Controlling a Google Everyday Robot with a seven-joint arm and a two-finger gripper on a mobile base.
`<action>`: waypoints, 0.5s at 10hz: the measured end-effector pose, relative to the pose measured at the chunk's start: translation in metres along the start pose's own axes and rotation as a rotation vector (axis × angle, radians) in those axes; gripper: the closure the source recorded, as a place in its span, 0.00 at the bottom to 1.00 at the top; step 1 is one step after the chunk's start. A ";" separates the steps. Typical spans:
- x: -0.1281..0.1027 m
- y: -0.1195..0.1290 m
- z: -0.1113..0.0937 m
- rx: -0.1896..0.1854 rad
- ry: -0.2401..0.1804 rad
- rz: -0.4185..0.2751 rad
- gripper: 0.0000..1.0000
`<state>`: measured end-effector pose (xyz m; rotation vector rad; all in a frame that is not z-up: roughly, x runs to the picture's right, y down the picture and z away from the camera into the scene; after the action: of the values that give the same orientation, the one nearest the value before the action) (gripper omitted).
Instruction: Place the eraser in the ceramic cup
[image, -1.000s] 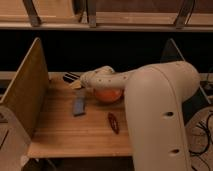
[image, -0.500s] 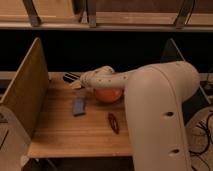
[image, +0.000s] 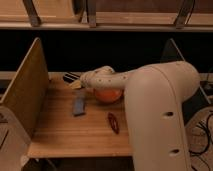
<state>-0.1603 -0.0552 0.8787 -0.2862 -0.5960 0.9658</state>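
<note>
The eraser (image: 75, 84) is seen as a small tan-yellow patch near the rear edge of the worktop (image: 70, 136), towards its rear left corner. It appears below the dark gripper (image: 70, 77). Whether the eraser is resting on the wood or is lifted off it cannot be told.

The gripper is positioned well above the rear part of the worktop and is pointed towards the left edge. Whether it is clenched, released or grasping the eraser cannot be told.

Just to the right of the eraser, an orange bowl (image: 107, 95) is set on the worktop, its upper part covered by the pale forearm (image: 107, 79) that is stretched across it. In front of the eraser, nearer the middle of the worktop, a flat blue slab (image: 79, 106) is laid with its long side running front to back. A dark red oblong thing (image: 113, 123) is placed further towards the front edge, right of the slab and well apart from it.

The left edge is bounded by an upright wooden panel (image: 27, 92). The right side is largely hidden by the bulky white body of the arm (image: 155, 115).
</note>
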 end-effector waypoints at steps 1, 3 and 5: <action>-0.007 0.003 0.001 0.007 0.021 -0.048 0.20; -0.029 0.015 0.002 0.030 0.086 -0.184 0.20; -0.050 0.028 0.000 0.051 0.149 -0.306 0.20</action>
<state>-0.2007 -0.0817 0.8475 -0.2120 -0.4623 0.6575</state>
